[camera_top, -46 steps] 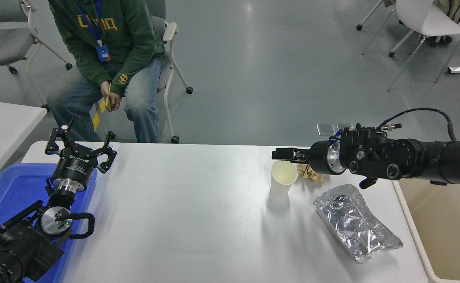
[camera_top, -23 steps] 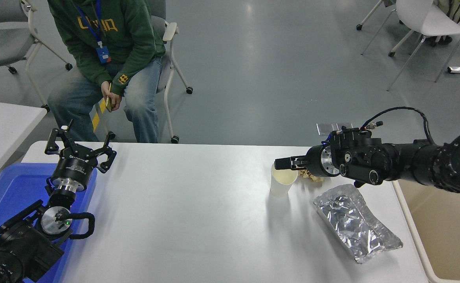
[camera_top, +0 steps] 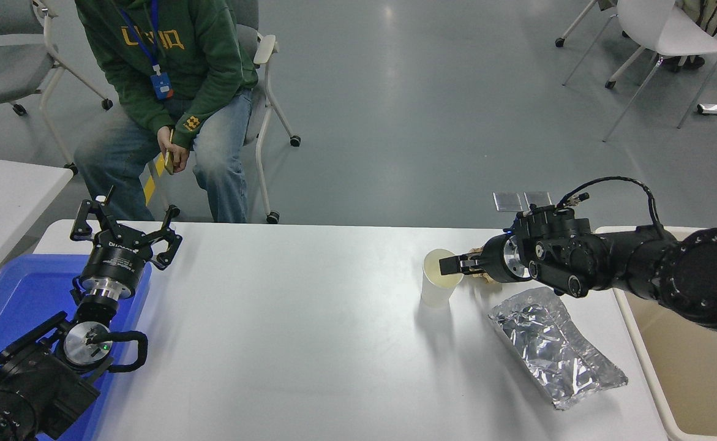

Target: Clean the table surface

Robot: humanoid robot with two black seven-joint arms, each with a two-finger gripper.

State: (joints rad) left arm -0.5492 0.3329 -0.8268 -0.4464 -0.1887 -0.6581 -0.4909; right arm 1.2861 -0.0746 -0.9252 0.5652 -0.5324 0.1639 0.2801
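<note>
The white table surface (camera_top: pixel 309 343) carries a white paper cup (camera_top: pixel 435 294), upright at the right of the middle. A crumpled brown paper wad (camera_top: pixel 488 279) lies just behind it, mostly hidden by my right arm. A crumpled silver foil bag (camera_top: pixel 554 349) lies nearer me at the right. My right gripper (camera_top: pixel 450 265) comes in from the right and its tip sits at the cup's right rim, over the mouth. My left gripper (camera_top: pixel 125 229) is parked open and empty at the lower left, above the tray's far edge.
A blue plastic tray (camera_top: pixel 9 294) lies under the left arm at the table's left end. A beige bin (camera_top: pixel 689 367) stands beside the table's right edge. A seated person (camera_top: pixel 168 73) holds a phone beyond the far edge. A smaller white tabletop (camera_top: pixel 3 184) is at the left.
My right gripper has dropped from above the cup's far rim down to the rim and drawn a little to the right. The cup, foil bag and left arm have not moved.
</note>
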